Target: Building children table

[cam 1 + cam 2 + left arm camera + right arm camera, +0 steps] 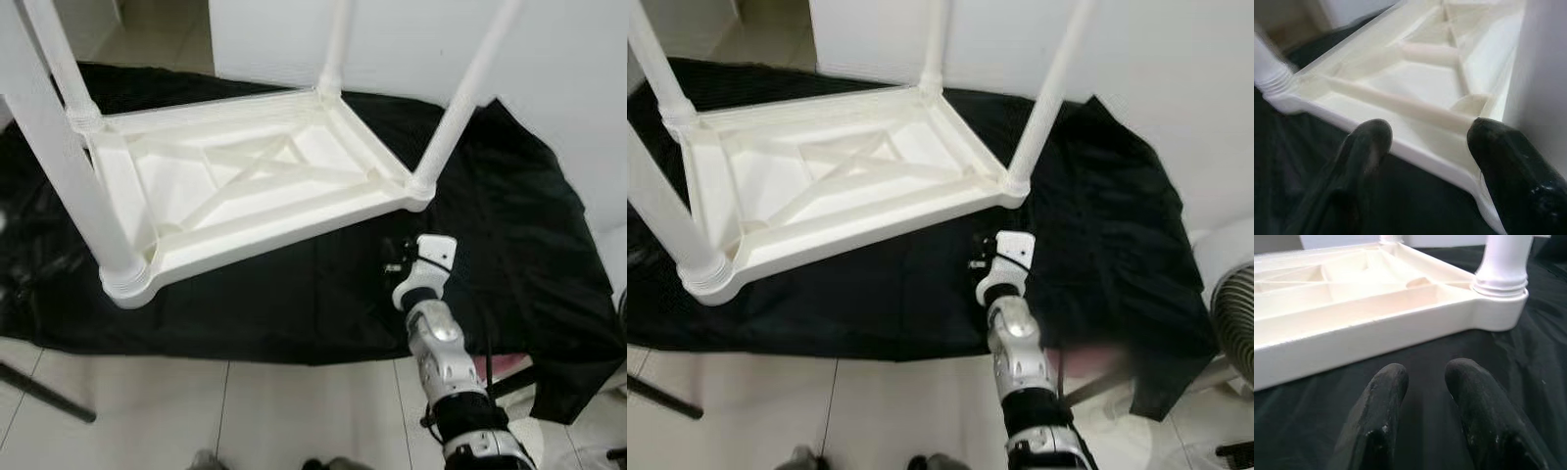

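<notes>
Silver right arm [443, 357], white wrist, black fingers [1382, 396]

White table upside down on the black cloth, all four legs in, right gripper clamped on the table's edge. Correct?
Not quite. The right gripper is not clamped on the edge: in the right wrist view its fingers are apart and empty, over the black cloth short of the rim. The rest holds: the white table lies upside down on the cloth with four legs standing up from its corners.
</notes>
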Tool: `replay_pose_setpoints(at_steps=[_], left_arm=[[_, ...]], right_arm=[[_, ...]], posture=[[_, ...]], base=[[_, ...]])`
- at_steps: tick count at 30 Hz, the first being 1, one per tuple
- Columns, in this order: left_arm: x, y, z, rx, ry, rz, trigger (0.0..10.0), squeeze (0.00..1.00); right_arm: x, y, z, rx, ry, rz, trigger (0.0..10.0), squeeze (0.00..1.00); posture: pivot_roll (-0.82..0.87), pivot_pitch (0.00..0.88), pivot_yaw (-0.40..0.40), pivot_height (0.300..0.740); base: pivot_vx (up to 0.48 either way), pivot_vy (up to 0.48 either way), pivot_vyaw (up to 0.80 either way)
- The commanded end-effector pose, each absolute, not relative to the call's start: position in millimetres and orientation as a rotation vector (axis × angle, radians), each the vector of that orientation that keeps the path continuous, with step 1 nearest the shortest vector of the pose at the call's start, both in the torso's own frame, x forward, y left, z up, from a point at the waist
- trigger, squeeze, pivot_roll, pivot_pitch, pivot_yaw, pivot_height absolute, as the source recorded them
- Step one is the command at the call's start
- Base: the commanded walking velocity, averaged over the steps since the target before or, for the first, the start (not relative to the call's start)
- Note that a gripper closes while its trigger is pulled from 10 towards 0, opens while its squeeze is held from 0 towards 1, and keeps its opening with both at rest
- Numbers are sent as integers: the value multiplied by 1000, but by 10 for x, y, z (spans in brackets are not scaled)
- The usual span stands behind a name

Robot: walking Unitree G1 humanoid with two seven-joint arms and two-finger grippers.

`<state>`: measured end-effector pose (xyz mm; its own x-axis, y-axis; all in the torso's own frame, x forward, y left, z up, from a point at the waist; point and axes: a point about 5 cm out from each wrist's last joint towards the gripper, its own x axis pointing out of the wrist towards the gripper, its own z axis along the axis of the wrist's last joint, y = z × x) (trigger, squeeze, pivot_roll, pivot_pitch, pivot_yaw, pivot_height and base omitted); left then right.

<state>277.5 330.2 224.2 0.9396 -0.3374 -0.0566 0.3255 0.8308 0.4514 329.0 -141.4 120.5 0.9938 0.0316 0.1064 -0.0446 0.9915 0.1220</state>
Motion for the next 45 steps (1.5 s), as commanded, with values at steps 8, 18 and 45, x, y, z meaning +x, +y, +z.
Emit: replay_pose_setpoints(at_steps=[8, 18, 45], left_arm=[[3117, 3132, 2115, 450, -67, -268, 10000, 0], [3232, 2722, 1901, 394, -98, -393, 10000, 0], [2777, 1304, 1438, 171, -146, -842, 10000, 0]], right_arm=[[3310, -1547, 1123, 145, -52, -57, 10000, 0], [3426, -1706, 1133, 128, -15, -149, 10000, 0], [3737, -1922, 1191, 99, 92, -164, 10000, 0]], posture=[[50, 101, -97, 740], [40, 97, -89, 740], [58, 92, -110, 740]], base=[[0, 0, 0], [0, 0, 0], [0, 0, 0]])
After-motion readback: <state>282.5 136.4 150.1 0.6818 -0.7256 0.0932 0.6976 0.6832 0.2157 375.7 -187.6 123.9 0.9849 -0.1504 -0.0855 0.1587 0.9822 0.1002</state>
